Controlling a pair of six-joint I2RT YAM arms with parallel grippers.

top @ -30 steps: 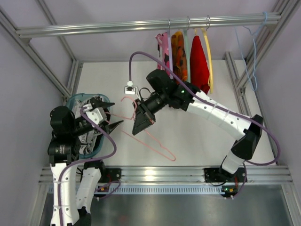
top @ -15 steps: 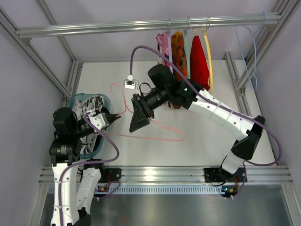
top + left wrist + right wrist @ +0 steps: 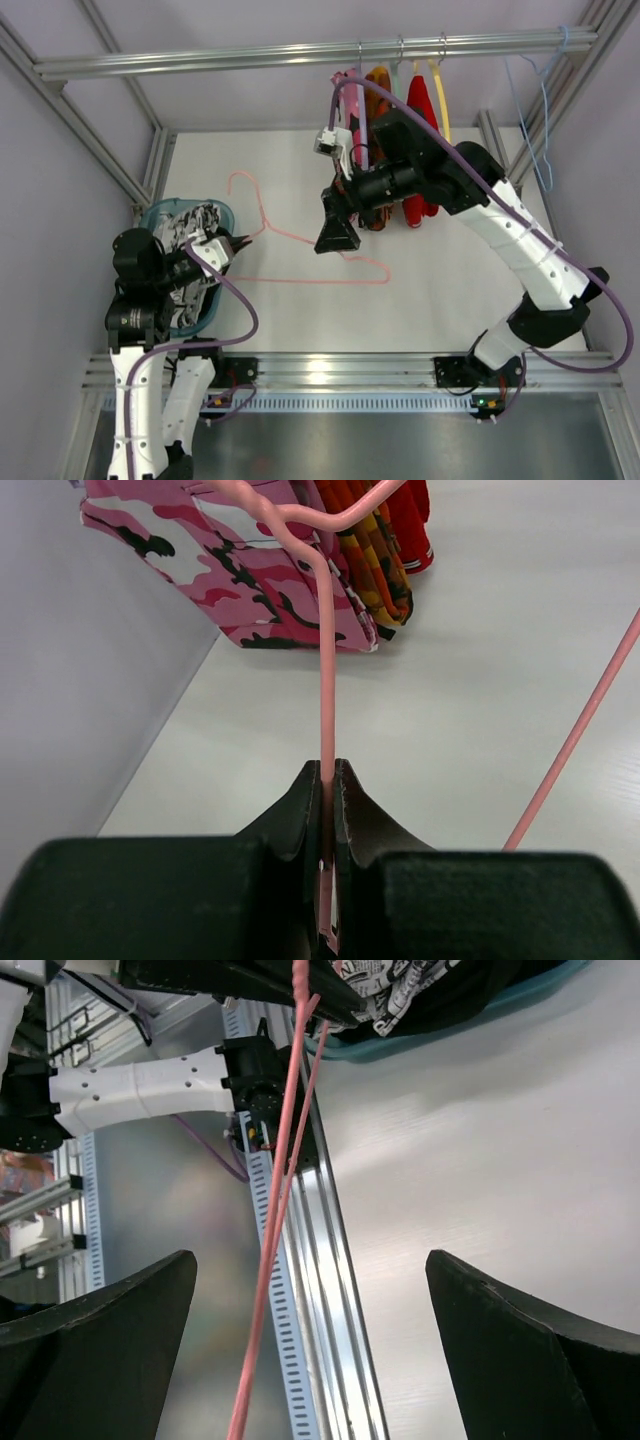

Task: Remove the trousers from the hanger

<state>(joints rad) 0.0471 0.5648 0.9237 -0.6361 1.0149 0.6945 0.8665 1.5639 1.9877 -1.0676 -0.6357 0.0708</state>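
The salmon-pink wire hanger [image 3: 300, 282] is bare and stretches out over the table, its hook end toward the back left. My left gripper [image 3: 243, 240] is shut on its wire near the neck; in the left wrist view the wire [image 3: 326, 680] runs straight up out of the closed jaws [image 3: 328, 775]. The newsprint trousers [image 3: 192, 222] lie bunched in the teal basket [image 3: 150, 215] beside the left arm. My right gripper [image 3: 336, 240] hangs open above the hanger's middle. In its wrist view the wire [image 3: 275, 1240] passes between the spread fingers [image 3: 310, 1256] without touching them, and the trousers [image 3: 400, 990] show at the top.
Several garments hang on the rail at the back: pink camouflage [image 3: 230, 570], orange print, and red [image 3: 420, 110] on a yellow hanger. A pale blue hanger [image 3: 540, 100] hangs at the rail's right end. Aluminium frame posts flank the table.
My right gripper opened, let go of the hanger and drew back toward the rail. My left gripper closed on the hanger wire, and the hanger swung round to lie flatter.
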